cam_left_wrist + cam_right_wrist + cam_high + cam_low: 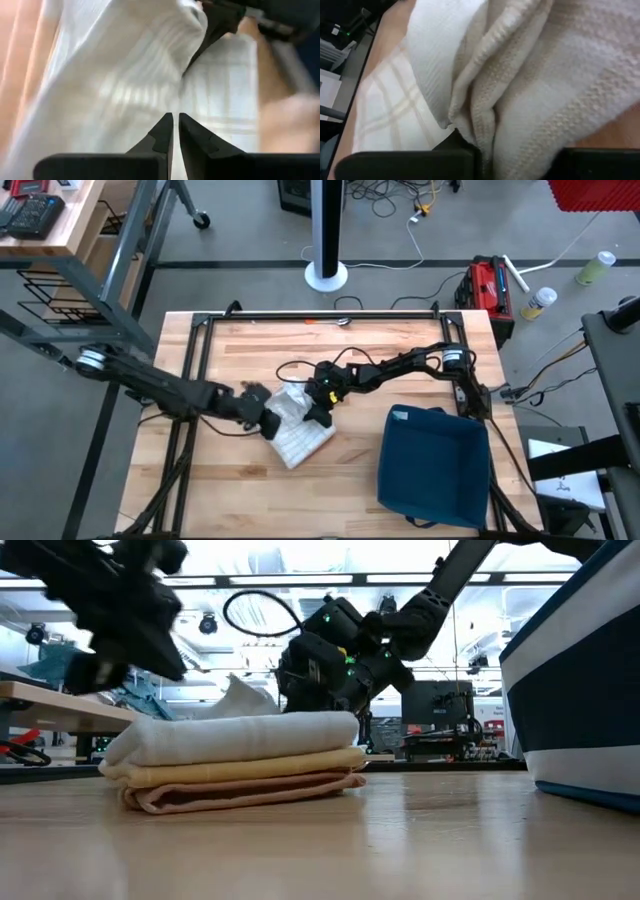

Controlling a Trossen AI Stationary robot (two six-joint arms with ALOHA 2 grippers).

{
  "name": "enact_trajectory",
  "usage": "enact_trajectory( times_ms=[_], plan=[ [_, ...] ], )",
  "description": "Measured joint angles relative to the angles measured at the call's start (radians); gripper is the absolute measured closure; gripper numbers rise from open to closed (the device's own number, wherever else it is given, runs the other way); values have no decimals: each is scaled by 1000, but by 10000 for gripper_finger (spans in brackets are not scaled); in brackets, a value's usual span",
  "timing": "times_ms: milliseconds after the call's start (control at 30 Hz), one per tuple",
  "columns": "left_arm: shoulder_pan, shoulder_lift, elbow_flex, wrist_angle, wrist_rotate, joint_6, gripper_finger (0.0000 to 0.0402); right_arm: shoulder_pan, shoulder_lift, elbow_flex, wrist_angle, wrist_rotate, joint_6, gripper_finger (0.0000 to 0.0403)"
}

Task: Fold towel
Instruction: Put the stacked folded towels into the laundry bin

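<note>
Lying in the middle of the wooden table (240, 490), the towel (300, 435) was white with pale yellow stripes and sat folded in a small stack of layers. The left end effector (268, 418) was at the towel's left edge, and its two dark fingers (162, 137) were almost touching each other with the cloth right in front of them; whether they pinched any cloth could not be told. The right end effector (322, 412) was at the towel's far right corner, and its fingers were closed on a bunched fold of the towel. A dark blue bin (436, 468) sat on the table to the right, well apart from the towel.
</note>
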Motion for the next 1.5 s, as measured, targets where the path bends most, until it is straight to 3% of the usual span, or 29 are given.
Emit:
enact_trajectory(
  times_ms=[100,233,333,500,867,967,1233,1500],
  plan=[
    [-66,-97,-20,-3,-18,-256,381,1,-24,0,-17,12,-2,358],
    [-183,-160,-62,-4,-132,-546,380,2,-57,0,-91,109,-57,358],
    [-273,-171,-91,4,-229,-758,370,0,-71,-2,-126,145,-81,358],
    [-337,-119,-146,0,-277,-1011,324,4,-77,-3,-126,151,-77,358],
    [-334,57,-152,70,-287,-1174,180,12,-81,-21,-116,145,-34,358],
    [-321,69,-147,56,-292,-1180,176,12,-83,-21,-98,131,-26,358],
    [-305,74,-144,65,-299,-1200,216,12,-84,-21,-57,102,-1,358],
    [-251,94,-146,101,-298,-1188,196,4,-86,-21,-4,78,46,358]
  ],
)
